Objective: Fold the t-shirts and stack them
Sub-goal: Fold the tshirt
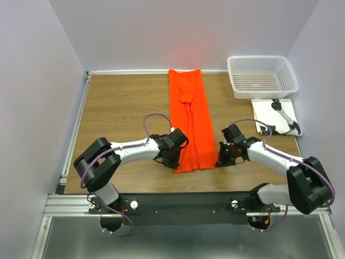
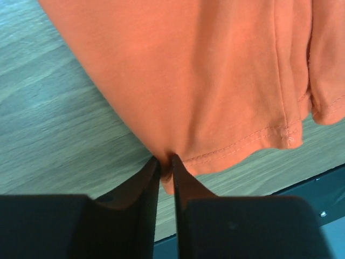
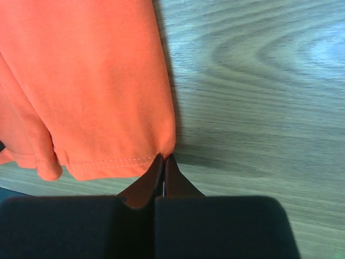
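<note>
One bright orange-red t-shirt (image 1: 188, 113) lies folded lengthwise into a narrow strip down the middle of the wooden table, hem towards me. My left gripper (image 1: 177, 159) is at the hem's left corner. In the left wrist view it (image 2: 165, 160) is closing on a pinch of the t-shirt (image 2: 215, 81), with cloth showing between the fingers. My right gripper (image 1: 218, 161) is at the hem's right corner. In the right wrist view it (image 3: 163, 157) is shut, its tips nipping the corner of the t-shirt (image 3: 91, 81). The hem lies low on the table.
A white mesh basket (image 1: 262, 75) stands at the back right. In front of it lies a folded white cloth with a black and grey print. The table's near edge and a black rail (image 1: 178, 202) run just in front of the hem.
</note>
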{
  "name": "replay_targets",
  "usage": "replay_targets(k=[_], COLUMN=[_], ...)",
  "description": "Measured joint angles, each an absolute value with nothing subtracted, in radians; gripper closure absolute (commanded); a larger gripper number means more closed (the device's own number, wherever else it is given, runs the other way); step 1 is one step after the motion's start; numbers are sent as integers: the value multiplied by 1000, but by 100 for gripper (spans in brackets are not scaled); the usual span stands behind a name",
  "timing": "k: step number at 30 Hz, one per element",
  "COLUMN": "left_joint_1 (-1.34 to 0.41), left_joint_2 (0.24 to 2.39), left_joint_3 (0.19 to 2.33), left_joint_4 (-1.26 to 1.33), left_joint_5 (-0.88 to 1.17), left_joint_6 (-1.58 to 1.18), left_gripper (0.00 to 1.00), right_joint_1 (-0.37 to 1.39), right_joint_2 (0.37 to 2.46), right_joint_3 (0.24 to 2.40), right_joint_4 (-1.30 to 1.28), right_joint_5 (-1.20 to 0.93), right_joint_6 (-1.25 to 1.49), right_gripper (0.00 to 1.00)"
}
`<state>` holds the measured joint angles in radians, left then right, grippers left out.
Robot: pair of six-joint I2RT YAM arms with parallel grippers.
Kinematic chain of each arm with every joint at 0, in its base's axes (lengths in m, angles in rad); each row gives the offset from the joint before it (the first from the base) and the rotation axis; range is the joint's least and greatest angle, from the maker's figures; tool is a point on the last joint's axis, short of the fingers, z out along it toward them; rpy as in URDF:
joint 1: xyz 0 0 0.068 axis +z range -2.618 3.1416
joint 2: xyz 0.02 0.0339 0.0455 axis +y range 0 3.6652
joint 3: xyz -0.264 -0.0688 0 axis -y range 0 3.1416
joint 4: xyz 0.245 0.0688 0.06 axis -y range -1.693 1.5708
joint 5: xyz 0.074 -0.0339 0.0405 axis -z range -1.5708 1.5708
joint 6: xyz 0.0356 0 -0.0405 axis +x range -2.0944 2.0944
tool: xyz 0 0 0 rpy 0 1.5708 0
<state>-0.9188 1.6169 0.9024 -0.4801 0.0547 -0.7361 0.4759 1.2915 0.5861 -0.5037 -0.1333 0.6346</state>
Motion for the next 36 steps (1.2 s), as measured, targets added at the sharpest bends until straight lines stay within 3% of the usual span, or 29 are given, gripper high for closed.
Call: replay_targets(k=[3, 9, 19, 25, 36], left_joint_1=[-931, -962, -1032, -915, -589], left_joint_2=[1620, 1609, 1375, 1398, 1629], left_joint_3=[903, 888, 712, 858, 1151], left_joint_4=[-480, -480, -590, -626, -502], left_joint_5=[54, 54, 76, 53, -54], left_joint_6=[-745, -761, -822, -740, -513], left_gripper=[99, 100, 100, 100, 100], right_joint_1=[476, 476, 493, 494, 453], right_joint_2=[1298, 1301, 1200, 1306, 1629], right_joint_3=[586, 586, 600, 839, 1219], right_joint_4=[-496, -510, -710, -767, -662], right_joint_5=[-150, -226, -316, -248, -84], right_joint_6=[630, 611, 604, 592, 492], right_gripper=[100, 100, 100, 100, 99])
